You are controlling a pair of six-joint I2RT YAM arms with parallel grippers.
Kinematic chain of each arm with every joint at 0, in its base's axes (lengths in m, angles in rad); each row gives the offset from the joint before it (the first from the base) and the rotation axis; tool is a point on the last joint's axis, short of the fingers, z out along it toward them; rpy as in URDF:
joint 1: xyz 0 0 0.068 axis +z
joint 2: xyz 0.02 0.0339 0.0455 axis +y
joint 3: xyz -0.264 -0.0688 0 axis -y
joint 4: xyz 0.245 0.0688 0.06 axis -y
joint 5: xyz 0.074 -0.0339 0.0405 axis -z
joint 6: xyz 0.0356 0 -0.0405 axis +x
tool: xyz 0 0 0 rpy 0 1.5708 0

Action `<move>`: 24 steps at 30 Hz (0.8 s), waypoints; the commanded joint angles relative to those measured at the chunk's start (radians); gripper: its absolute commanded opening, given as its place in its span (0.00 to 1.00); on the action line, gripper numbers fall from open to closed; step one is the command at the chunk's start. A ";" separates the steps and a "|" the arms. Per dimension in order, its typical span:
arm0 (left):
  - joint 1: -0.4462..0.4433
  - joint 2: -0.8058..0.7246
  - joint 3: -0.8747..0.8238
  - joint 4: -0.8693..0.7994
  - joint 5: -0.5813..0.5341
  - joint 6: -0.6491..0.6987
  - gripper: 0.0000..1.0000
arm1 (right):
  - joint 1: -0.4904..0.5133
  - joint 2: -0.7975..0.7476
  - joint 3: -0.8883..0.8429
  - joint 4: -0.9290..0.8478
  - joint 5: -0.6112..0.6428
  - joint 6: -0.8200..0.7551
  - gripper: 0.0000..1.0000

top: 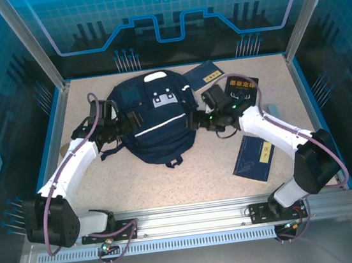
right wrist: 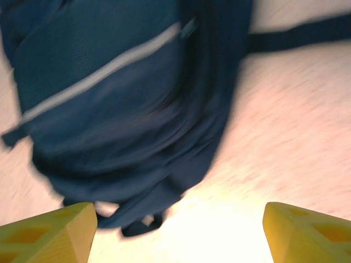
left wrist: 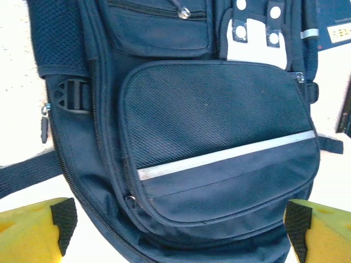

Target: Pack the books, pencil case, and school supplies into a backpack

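As left gripper (left wrist: 180,222) and right gripper (right wrist: 175,224) gape empty, the backpack (top: 153,125) waits.
Pinching loose fabric could drag it onto the books (top: 254,157).

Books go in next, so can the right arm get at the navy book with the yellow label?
Probably yes: the navy book with the yellow label lies flat, uncovered, beside the right arm, whose jaws stand open and empty. It would need to fold back.

arms (top: 70,162): white, black joints | cables (top: 90,116): seemingly purple | fingers (left wrist: 30,230): yellow, black-padded
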 commanded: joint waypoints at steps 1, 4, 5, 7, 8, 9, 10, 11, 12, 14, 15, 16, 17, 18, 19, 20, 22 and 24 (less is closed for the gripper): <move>0.010 -0.033 0.020 -0.009 0.039 0.002 0.99 | -0.099 0.107 0.101 -0.072 0.124 -0.121 0.80; 0.010 -0.042 0.023 -0.043 0.036 0.000 0.99 | -0.163 0.260 0.262 -0.078 0.127 -0.143 0.76; 0.010 -0.043 0.023 -0.045 0.043 0.002 0.99 | -0.177 0.307 0.317 -0.090 0.137 -0.143 0.74; 0.010 -0.039 0.027 -0.054 0.044 0.001 0.99 | -0.213 0.404 0.410 -0.104 0.162 -0.136 0.72; 0.010 -0.038 0.030 -0.061 0.043 -0.002 0.99 | -0.226 0.440 0.440 -0.102 0.182 -0.128 0.72; 0.009 -0.038 0.032 -0.068 0.047 -0.003 0.99 | -0.242 0.484 0.477 -0.106 0.198 -0.120 0.72; 0.010 -0.041 0.029 -0.070 0.051 -0.002 0.99 | -0.255 0.533 0.514 -0.114 0.207 -0.117 0.72; 0.010 -0.044 0.024 -0.066 0.053 0.000 0.99 | -0.265 0.572 0.550 -0.126 0.215 -0.115 0.72; 0.010 -0.047 0.018 -0.058 0.055 0.003 0.99 | -0.275 0.617 0.590 -0.146 0.224 -0.113 0.71; 0.010 -0.043 0.018 -0.046 0.061 0.008 0.99 | -0.291 0.678 0.641 -0.177 0.227 -0.110 0.72; 0.010 -0.037 0.022 -0.045 0.067 0.009 0.99 | -0.298 0.700 0.652 -0.177 0.218 -0.112 0.72; 0.010 -0.032 0.027 -0.045 0.075 0.009 0.99 | -0.304 0.718 0.659 -0.179 0.206 -0.115 0.72; 0.010 -0.029 0.029 -0.042 0.083 0.008 0.99 | -0.308 0.732 0.665 -0.184 0.188 -0.117 0.72; 0.010 -0.027 0.027 -0.036 0.094 0.008 0.99 | -0.314 0.747 0.669 -0.188 0.165 -0.119 0.72; 0.010 -0.027 0.024 -0.028 0.104 0.007 0.99 | -0.317 0.760 0.669 -0.193 0.140 -0.123 0.73; 0.010 -0.027 0.020 -0.021 0.111 0.010 0.99 | -0.320 0.769 0.670 -0.200 0.122 -0.125 0.72; 0.011 -0.025 0.017 -0.015 0.125 0.016 0.99 | -0.320 0.783 0.662 -0.218 0.092 -0.128 0.72; 0.008 -0.024 0.016 -0.017 0.133 0.015 0.99 | -0.321 0.783 0.647 -0.244 0.047 -0.124 0.72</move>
